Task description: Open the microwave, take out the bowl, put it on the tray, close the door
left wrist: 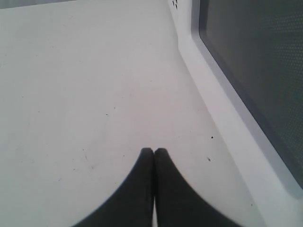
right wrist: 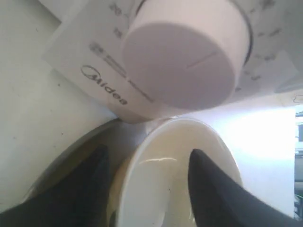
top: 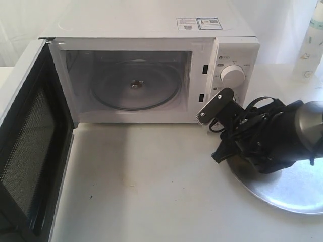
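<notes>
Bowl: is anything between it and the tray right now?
Nothing visible. The bowl, between the right gripper's fingers, is over the tray near its rim; the spot beneath it is hidden.

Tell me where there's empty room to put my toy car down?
The bare white table between the open black-meshed white door and the round silver metal tray is free. The round glass plate inside the big white microwave is bare too. It's crowded over the tray, where the right claw and small cream bowl are.
</notes>
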`<state>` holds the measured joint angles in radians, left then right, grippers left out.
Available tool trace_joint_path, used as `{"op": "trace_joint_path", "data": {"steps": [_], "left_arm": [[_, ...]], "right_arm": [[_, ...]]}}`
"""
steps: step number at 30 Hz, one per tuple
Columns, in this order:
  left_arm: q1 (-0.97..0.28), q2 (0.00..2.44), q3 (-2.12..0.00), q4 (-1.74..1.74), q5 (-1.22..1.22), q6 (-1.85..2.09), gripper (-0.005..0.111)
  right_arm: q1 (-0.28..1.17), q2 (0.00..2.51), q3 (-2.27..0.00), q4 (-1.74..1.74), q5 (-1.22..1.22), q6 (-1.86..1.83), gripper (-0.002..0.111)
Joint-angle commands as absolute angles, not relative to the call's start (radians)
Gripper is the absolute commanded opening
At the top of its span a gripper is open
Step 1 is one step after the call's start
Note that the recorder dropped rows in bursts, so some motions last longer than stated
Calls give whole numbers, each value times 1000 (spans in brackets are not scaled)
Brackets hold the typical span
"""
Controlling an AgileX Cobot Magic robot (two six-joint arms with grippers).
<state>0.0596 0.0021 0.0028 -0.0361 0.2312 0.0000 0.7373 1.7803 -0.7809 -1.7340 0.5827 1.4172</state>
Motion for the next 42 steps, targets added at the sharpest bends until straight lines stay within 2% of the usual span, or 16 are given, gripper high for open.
{"op": "trace_joint_path", "data": {"steps": [1,3,5,8,10,14,18,24,30,38,40,42], "left_arm": [[57,0,0,-45,233,0,0],[57,0,0,-45,233,0,0],[57,0,0,-45,233,0,0],[57,0,0,-45,233,0,0],[57,0,0,-45,233,0,0],[57,0,0,-45,233,0,0],[57,0,0,-45,233,0,0],[57,0,0,-45,233,0,0],[57,0,0,-45,233,0,0],[57,0,0,-45,233,0,0],[57,0,0,-45,233,0,0],[57,0,0,-45,233,0,0]], "right_arm": [[741,1652,-784,-1744,432,1425,49],[766,1583,-784,-1744,373,1447,46],[804,1516,-794,-1744,331,1447,38],[881,1445,-853,-1744,219,1444,19],[978,1466,-1003,-1744,112,1435,0],[1162,1664,-1387,-1744,11,1365,0],[1272,1875,-1668,-1744,-149,1274,0],[1295,1958,-1686,-1744,-114,1205,0],[1295,1952,-1609,-1744,164,1050,0],[1275,1957,-1555,-1600,1035,467,0],[1254,1957,-1547,-1604,1189,413,0],[1240,1957,-1546,-1627,1221,413,0]]}}
